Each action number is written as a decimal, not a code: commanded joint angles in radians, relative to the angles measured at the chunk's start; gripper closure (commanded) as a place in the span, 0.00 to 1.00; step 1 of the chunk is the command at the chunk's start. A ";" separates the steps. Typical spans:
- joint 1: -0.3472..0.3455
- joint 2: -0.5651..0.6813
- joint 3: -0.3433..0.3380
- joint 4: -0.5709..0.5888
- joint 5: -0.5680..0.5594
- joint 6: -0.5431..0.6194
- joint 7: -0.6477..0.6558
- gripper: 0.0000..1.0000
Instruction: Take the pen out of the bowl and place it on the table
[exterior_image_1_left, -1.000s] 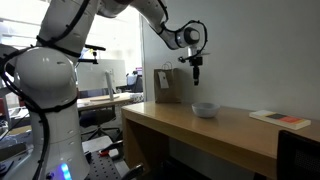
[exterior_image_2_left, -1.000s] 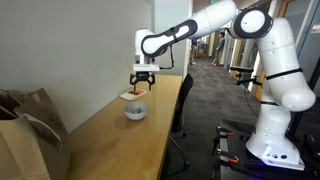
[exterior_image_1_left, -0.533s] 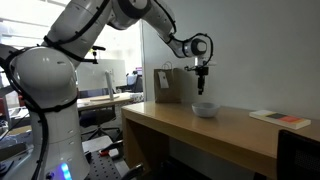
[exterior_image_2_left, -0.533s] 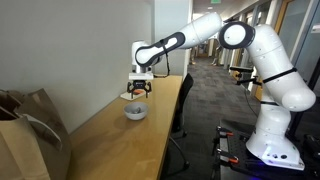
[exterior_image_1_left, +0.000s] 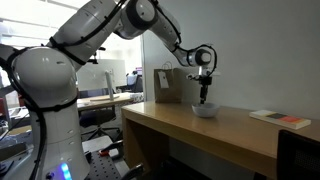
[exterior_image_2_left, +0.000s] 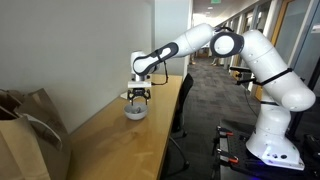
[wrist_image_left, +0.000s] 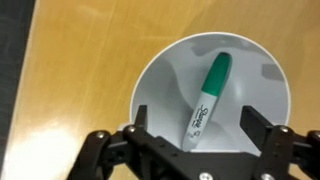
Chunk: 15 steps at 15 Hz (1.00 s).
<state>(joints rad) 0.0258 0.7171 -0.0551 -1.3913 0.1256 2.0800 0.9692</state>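
Note:
A white bowl (wrist_image_left: 214, 90) sits on the wooden table (wrist_image_left: 70, 80). It also shows in both exterior views (exterior_image_1_left: 205, 110) (exterior_image_2_left: 135, 112). Inside it lies a pen (wrist_image_left: 207, 99), a marker with a green cap and a white barrel, leaning against the bowl's wall. My gripper (wrist_image_left: 193, 128) is open and hangs just above the bowl, one finger on each side of the pen's barrel end, not touching it. In both exterior views the gripper (exterior_image_1_left: 204, 98) (exterior_image_2_left: 137, 99) points straight down over the bowl.
A brown paper bag (exterior_image_1_left: 168, 85) (exterior_image_2_left: 25, 125) stands on the table by the wall. A flat book-like object (exterior_image_1_left: 281, 119) lies further along the table. The table edge runs beside the bowl.
My gripper has moved sideways over the bowl and come down towards it. Its fingers stay open. The bowl and pen have not moved.

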 joint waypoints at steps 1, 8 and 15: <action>-0.003 0.062 -0.011 0.079 0.031 -0.027 -0.023 0.00; -0.011 0.158 -0.009 0.155 0.045 -0.027 -0.024 0.00; -0.007 0.192 -0.020 0.200 0.029 -0.031 -0.022 0.51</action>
<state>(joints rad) 0.0087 0.8981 -0.0586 -1.2276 0.1421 2.0793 0.9665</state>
